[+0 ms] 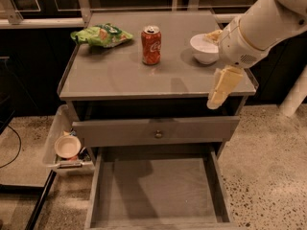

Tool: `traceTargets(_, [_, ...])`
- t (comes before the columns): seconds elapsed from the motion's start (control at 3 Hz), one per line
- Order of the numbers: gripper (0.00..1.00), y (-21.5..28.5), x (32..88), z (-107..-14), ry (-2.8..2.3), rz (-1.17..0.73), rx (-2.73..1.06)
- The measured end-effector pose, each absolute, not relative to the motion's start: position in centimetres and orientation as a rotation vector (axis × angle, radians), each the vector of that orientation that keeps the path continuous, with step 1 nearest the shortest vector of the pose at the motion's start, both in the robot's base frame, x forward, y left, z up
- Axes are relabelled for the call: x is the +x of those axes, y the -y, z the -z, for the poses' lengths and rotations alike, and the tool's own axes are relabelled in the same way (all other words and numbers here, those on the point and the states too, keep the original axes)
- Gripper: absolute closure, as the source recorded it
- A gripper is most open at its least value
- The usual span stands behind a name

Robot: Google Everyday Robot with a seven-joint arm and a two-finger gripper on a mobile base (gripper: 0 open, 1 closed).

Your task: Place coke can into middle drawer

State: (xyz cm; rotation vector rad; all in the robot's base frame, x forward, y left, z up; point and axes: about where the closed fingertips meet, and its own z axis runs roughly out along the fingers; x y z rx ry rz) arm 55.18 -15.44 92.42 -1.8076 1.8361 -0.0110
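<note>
far left, low beside the cabinet [158, 75]: a clear plastic bin [52, 138] on the floor, holding a small round pale dish [67, 146] that sits open side up.

on the cabinet top, back left corner: green chip bag [100, 34], lying flat and crumpled.

centre of the top, toward the back: the coke can [151, 44]. it stands upright with its long axis vertical, silver top up, white script on the side facing the camera. it is apart from the chip bag on its left and from the white bowl [201, 49] on its right, and nothing touches it.

below the top: a closed grey drawer front with a small round knob [157, 134]. under that, the middle drawer [156, 190] is pulled well out toward the camera, its flat grey floor and low side walls showing, with a shadow across the left of the floor.

right: the white bowl sits near the right edge of the top. the arm [264, 23] covers its far rim, so its contents cannot be told.

the gripper [218, 96] hangs pointing down just off the front right corner of the cabinet top, in front of the bowl and well apart from the can. it holds nothing and touches nothing visible. its fingers are apart.
</note>
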Motion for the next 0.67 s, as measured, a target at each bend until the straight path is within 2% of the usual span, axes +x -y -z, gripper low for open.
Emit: traceTargets(0.67, [0.00, 15.36, 56.12, -92.13, -1.843, 0.003, -1.769])
